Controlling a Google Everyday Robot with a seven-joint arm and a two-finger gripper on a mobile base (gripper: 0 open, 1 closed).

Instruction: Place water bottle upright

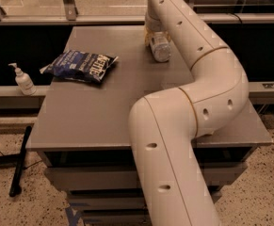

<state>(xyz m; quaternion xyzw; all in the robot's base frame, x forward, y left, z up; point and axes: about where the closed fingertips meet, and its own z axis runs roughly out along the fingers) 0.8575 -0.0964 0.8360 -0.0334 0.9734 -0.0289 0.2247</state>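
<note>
The robot's white arm (193, 107) rises from the lower edge and bends over the grey counter (94, 121) toward its far side. The gripper (151, 27) is at the far edge of the counter, mostly hidden behind the arm, at the water bottle (160, 50). It is partly open and closing around the bottle, but I cannot tell whether it holds it.

The water bottle is at the far middle of the counter, close against the arm. It seems to be tilted, with one round end toward the camera. Just behind it, a small part of the gripper's yellow fingers (147, 36) shows.

A dark blue chip bag (80, 66) lies flat on the left part of the counter, well apart from the bottle. A small white pump bottle (22, 80) stands upright on a low ledge (9, 91) to the left of the counter.
</note>
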